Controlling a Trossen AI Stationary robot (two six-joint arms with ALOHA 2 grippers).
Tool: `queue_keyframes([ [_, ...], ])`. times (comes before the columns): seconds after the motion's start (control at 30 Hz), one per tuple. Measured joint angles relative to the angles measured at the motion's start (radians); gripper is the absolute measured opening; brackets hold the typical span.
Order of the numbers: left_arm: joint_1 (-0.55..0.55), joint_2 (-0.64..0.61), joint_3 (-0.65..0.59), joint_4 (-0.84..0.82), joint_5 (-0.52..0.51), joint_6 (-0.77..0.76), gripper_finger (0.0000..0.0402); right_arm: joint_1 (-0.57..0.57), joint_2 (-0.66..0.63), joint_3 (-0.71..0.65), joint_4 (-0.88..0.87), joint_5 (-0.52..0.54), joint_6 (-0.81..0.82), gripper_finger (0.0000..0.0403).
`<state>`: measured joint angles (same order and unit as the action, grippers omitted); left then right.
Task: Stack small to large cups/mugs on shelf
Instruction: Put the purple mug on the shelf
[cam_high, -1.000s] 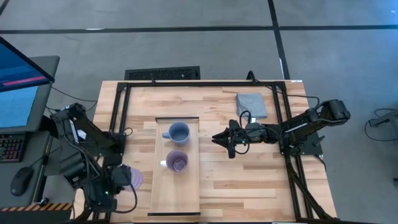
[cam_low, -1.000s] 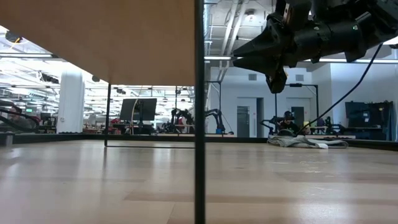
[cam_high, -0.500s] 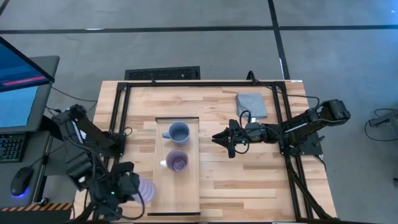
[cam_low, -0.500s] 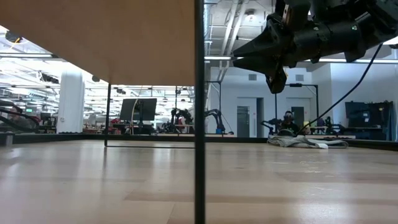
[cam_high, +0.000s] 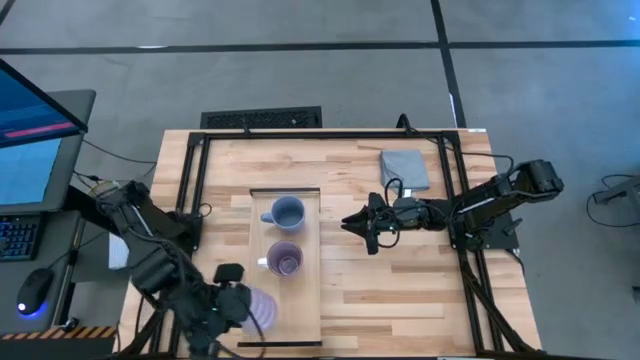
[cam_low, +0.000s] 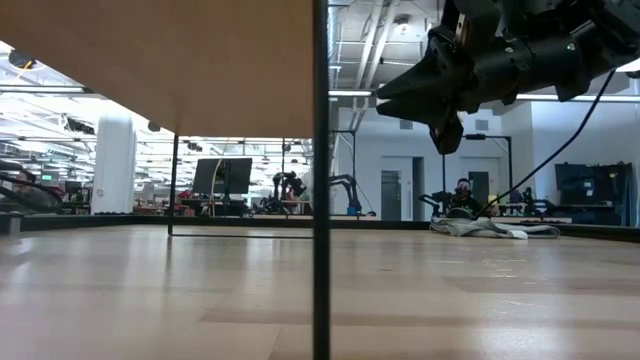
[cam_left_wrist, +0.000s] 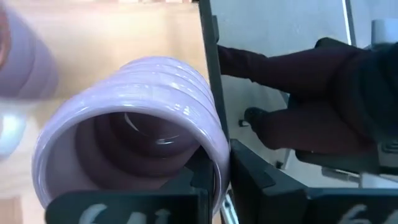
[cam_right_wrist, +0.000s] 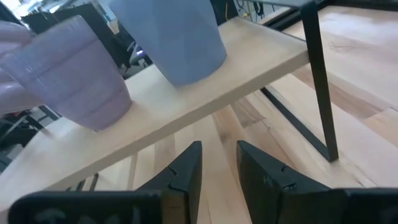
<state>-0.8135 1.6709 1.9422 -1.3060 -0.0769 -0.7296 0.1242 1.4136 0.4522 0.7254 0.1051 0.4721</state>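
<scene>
Left claw (cam_high: 243, 305) clamps lavender mug (cam_high: 262, 306) (rim-pinched).

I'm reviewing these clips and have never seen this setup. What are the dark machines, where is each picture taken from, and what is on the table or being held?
Two robot arms work at a wooden table. One camera looks straight down, one sits at tabletop height, and one rides on each wrist. The left gripper, at the near left corner, is shut on the rim of a lavender ribbed mug, carrying it at the near end of the shelf, a pale raised board. On the shelf stand a blue-grey mug and a purple mug. The right gripper hovers empty beside the shelf, fingers slightly apart. A grey folded cloth lies at the far right.
</scene>
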Motion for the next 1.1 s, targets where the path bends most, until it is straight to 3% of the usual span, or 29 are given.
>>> queue_keyframes([
  [0.2, 0.038, 0.091, 0.112, -0.091, 0.009, 0.015, 0.0015, 0.0, 0.0, 0.0, -0.021, 0.0, 0.0, 0.0123],
  [0.43, 0.077, 0.15, 0.176, -0.088, 0.005, 0.015, 0.0015, 0.0, 0.0, 0.0, -0.022, 0.0, 0.0, 0.0123],
  [1.0, 0.108, 0.201, 0.181, -0.038, 0.039, 0.006, 0.0015, 0.0, 0.0, 0.0, -0.069, -0.004, 0.016, 0.0123],
  [1.1, 0.116, 0.229, 0.18, -0.039, 0.081, 0.019, 0.0015, 0.001, 0.0, 0.0, -0.069, -0.004, 0.018, 0.0123],
])
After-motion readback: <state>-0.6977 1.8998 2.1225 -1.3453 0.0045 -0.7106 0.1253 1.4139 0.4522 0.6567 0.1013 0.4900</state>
